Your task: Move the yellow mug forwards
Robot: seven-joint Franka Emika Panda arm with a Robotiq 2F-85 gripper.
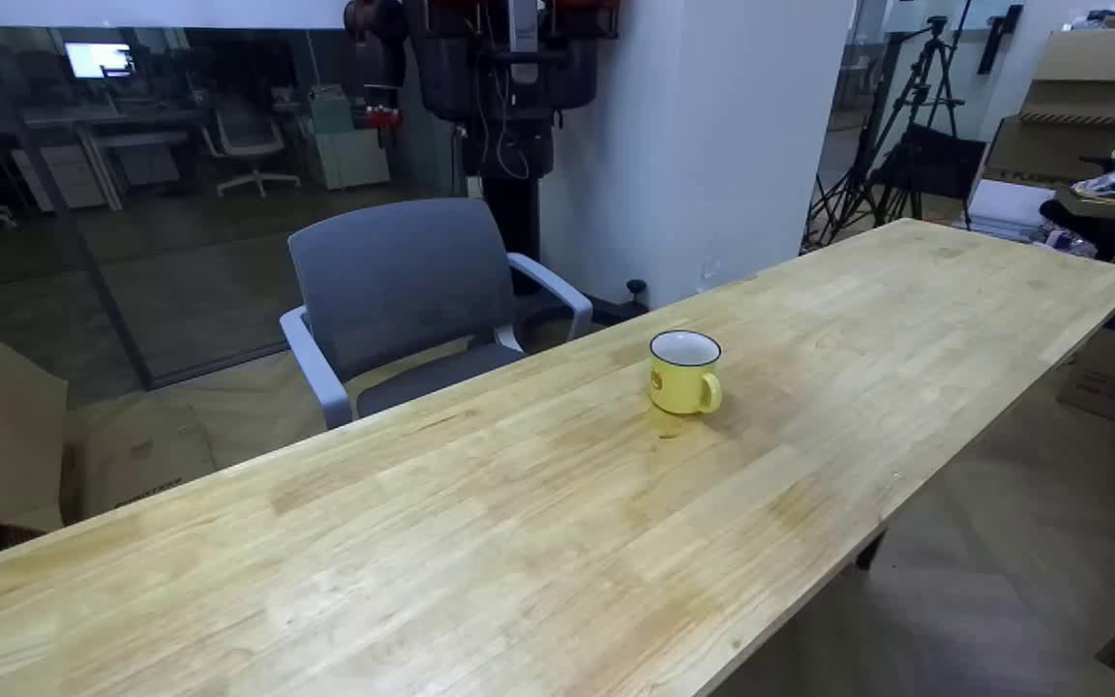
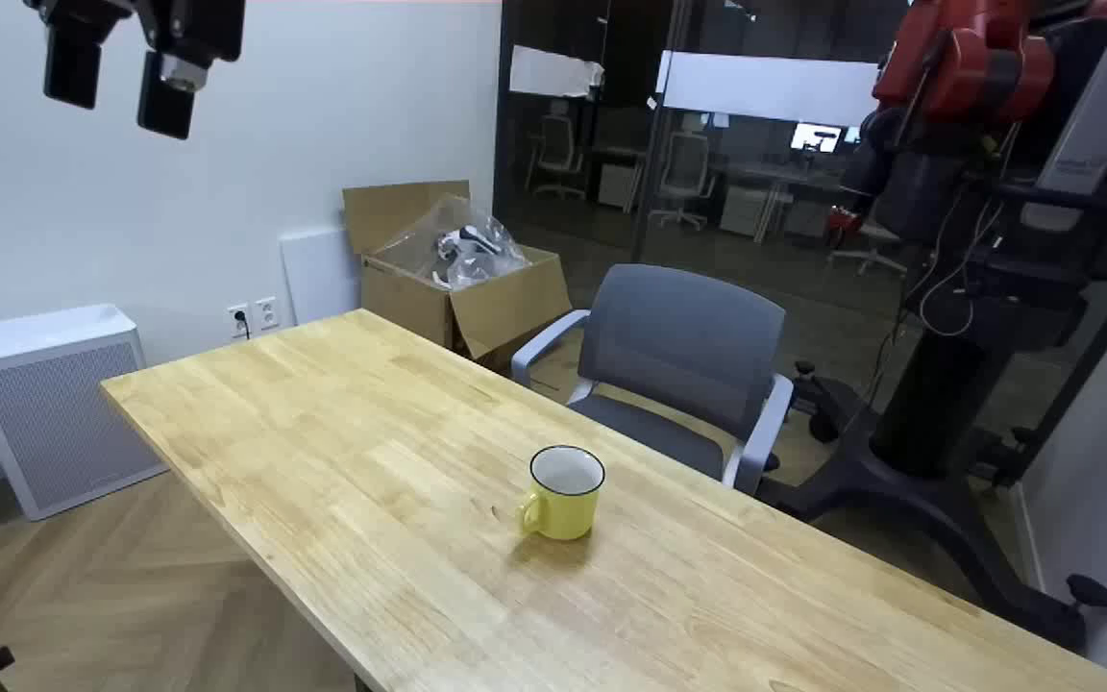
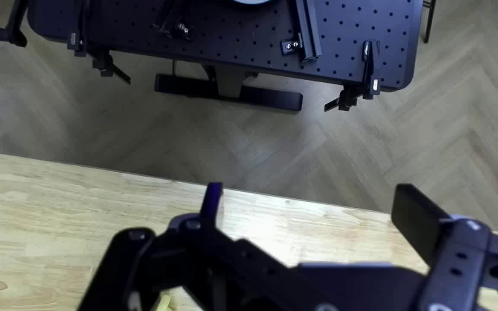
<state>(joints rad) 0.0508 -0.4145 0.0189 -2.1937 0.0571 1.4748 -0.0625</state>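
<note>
Fingers (image 3: 417, 220) of my black two-finger gripper (image 3: 311, 194) stand wide apart in the wrist view, with the long pale wooden table (image 1: 441, 542) and the grey-brown herringbone floor (image 3: 275, 151) showing through the gap. In an exterior view I see the gripper hanging in the upper left corner against a white wall (image 2: 284, 135), well apart from the small bright yellow mug (image 1: 679, 387) with a white inside, thin dark rim and side handle. Both exterior views show me that mug upright on the tabletop, and a grey mesh-backed office chair (image 2: 678, 351) just beside the table's long edge. My wrist camera also catches a yellow sliver (image 3: 163, 303) low in its view, mostly hidden behind the gripper, too little for me to read its shape, and across the floor a black perforated platform (image 3: 249, 47) with dark fittings (image 3: 371, 69) at its edge
</note>
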